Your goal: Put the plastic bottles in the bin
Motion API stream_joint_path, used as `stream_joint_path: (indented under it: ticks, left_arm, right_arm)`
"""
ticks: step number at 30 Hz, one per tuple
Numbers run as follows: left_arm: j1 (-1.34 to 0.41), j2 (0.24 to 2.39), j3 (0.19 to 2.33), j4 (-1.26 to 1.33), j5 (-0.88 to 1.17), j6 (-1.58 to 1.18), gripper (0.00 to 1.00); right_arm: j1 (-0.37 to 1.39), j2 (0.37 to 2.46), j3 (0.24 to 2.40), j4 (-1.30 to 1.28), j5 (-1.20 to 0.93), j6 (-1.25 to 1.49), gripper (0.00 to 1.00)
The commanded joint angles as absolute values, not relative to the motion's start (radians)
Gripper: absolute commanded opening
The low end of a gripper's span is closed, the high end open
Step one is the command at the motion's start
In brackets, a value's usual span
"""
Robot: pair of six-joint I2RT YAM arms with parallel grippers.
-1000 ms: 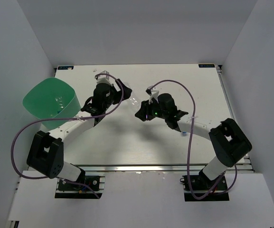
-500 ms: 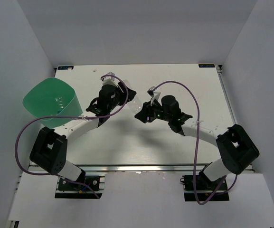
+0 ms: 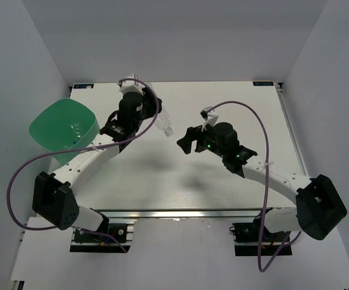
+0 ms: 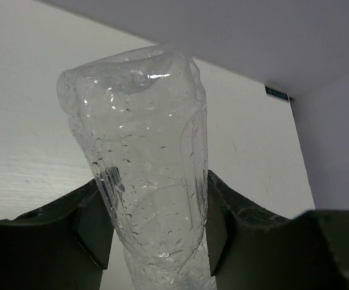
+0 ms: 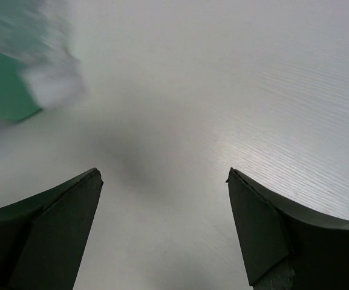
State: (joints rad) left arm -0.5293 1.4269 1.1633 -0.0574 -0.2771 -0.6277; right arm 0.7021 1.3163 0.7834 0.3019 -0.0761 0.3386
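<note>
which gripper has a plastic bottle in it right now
The left gripper: it is shut on a clear plastic bottle, which stands up between its two sides. The right gripper is open and empty.

Only one bottle was properly on show: a clear bottle (image 4: 138, 151), thin crinkly plastic with tiny droplets all over the inside. It was pinched around its middle between the fingers of the left gripper (image 4: 156, 232), rounded end poking out past them, cap end pointing toward the right gripper. From overhead it stuck out to the right of that gripper, well apart from the bin (image 3: 53, 121). The bin was mint green with a rounded-square rim, open side up, sitting at the left edge of the table (image 3: 222, 103). Something glinted inside it, too small to make out.
</note>
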Motion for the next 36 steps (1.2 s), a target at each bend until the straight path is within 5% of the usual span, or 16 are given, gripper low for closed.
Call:
stream_joint_path:
  ticks: [1,6,16,19,20,21,22,30,36]
  left_arm:
    - [-0.496,1.309,1.304,-0.21,-0.524,-0.52,0.15]
    - [-0.312,1.252,1.482,-0.393,-0.704,-0.469,0.14]
    - [-0.085,1.164,1.451,-0.538,-1.069,-0.526,0.17]
    - [-0.037,1.181,1.419,-0.571,-1.095,-0.561,0.41]
    - [-0.025,1.192,1.419,-0.596,-1.101,-0.581,0.56]
    - [-0.023,1.209,1.419,-0.601,-1.106,-0.584,0.84]
    - [-0.023,1.213,1.423,-0.606,-1.1,-0.587,0.98]
    - [-0.021,1.152,1.44,-0.529,-0.991,-0.557,0.98]
    - [-0.021,1.051,1.341,-0.344,-0.444,-0.574,0.98]
  right_arm:
    - [0.689,1.284,0.772,0.198,0.24,0.354,0.89]
    - [0.608,1.255,0.764,0.104,0.386,0.38,0.89]
    - [0.31,1.204,0.698,0.002,0.291,0.446,0.89]
    - [0.291,1.215,0.706,-0.035,0.302,0.419,0.89]
    - [0.29,1.218,0.707,-0.04,0.289,0.411,0.89]
    - [0.29,1.223,0.709,-0.035,0.269,0.378,0.89]
    - [0.288,1.239,0.71,-0.028,0.241,0.364,0.89]
    - [0.288,1.382,0.787,-0.098,0.193,0.344,0.89]
    - [0.29,1.471,0.804,-0.133,0.164,0.388,0.89]
